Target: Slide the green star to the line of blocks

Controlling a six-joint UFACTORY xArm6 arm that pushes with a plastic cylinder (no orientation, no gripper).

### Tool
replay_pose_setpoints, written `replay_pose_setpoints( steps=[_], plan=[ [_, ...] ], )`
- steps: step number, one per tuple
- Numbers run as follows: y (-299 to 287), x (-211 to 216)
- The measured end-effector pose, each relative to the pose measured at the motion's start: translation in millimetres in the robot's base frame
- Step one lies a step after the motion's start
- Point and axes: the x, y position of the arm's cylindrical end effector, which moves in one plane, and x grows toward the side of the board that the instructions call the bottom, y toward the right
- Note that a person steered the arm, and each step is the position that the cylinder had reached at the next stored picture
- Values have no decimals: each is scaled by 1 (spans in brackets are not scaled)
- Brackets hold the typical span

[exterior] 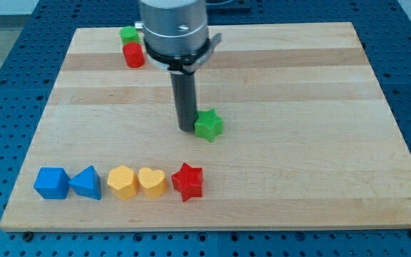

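The green star (209, 125) lies near the middle of the wooden board (298, 143). My tip (186, 128) rests on the board right against the star's left side. Along the view's bottom left runs a line of blocks: a blue cube (52, 183), a blue triangular block (86, 183), a yellow hexagon (123, 181), a yellow heart (152, 182) and a red star (188, 181) at its right end. The green star sits above and slightly right of the red star.
A green block (128, 34) and a red cylinder (133, 55) stand together at the view's top left, partly beside the arm's grey body (173, 28). The board lies on a blue perforated table.
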Motion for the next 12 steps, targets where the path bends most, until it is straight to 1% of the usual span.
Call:
replay_pose_setpoints(
  steps=[2, 4, 5, 9, 10, 11, 12],
  plan=[
    [24, -7],
    [41, -34],
    [59, -32],
    [61, 49],
    [61, 53],
    [71, 31],
    [106, 28]
  ],
)
